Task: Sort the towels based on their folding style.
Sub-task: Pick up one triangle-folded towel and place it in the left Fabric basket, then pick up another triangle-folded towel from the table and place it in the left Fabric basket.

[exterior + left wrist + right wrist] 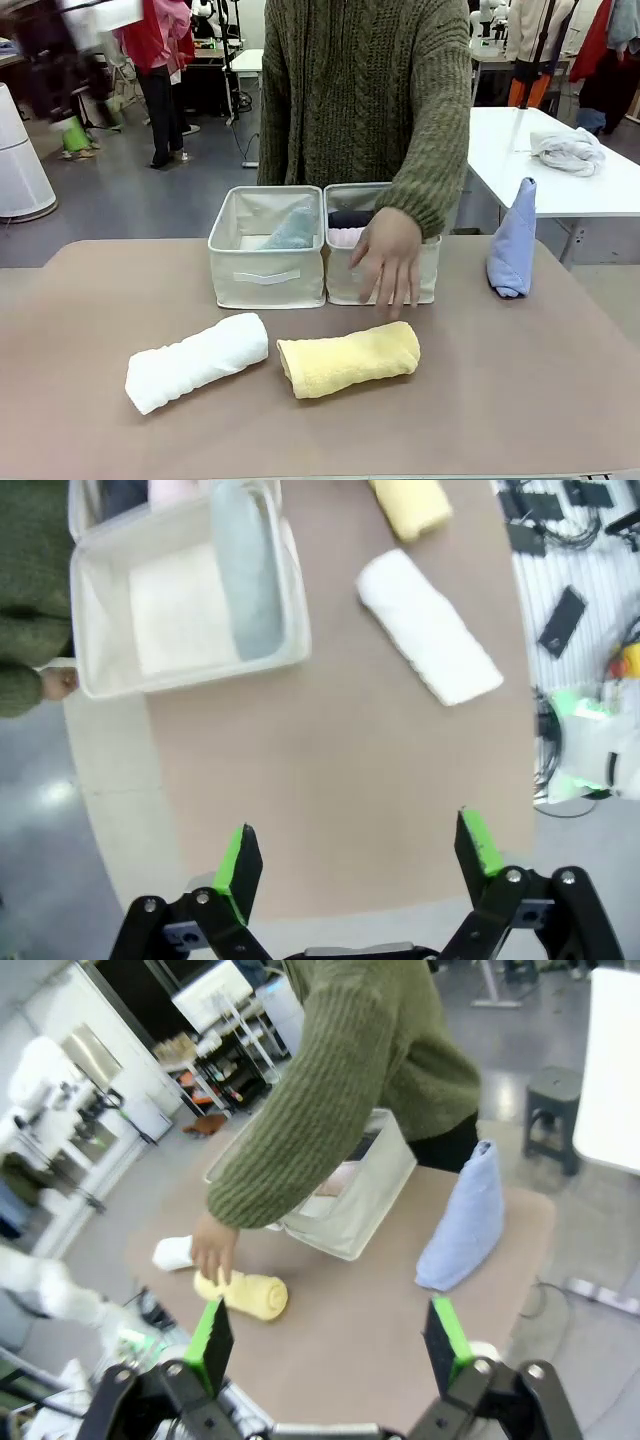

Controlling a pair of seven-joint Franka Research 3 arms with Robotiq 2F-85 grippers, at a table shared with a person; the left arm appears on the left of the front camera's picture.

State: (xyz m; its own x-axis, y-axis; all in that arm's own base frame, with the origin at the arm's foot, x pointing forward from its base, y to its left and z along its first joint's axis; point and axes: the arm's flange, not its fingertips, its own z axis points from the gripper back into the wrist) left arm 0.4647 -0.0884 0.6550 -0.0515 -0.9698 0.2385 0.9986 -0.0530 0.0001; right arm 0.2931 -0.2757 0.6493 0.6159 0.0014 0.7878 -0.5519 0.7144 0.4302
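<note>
Now: person's hand (387, 262) close over yellow rolled terry towel (348, 360), which lies beside white rolled terry towel (197, 362) on bench (520, 400). Best bet: grip mid-roll, keep coil tight, drop into right-hand beige fabric bin (340, 290) with pink roll (347, 237). Left tool (357, 842) and right tool (330, 1325) both gape wide, empty.

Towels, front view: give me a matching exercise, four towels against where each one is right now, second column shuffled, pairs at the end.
Towels
1. white towel
2. yellow towel
3. pale teal towel
4. periwinkle blue towel

Places
A. standing on the table, to the right of the right bin
B. inside the left bin
C. lying on the table in front of the left bin
D. lying on the table just below the person's hand

Pairs: 1-C, 2-D, 3-B, 4-A
</note>
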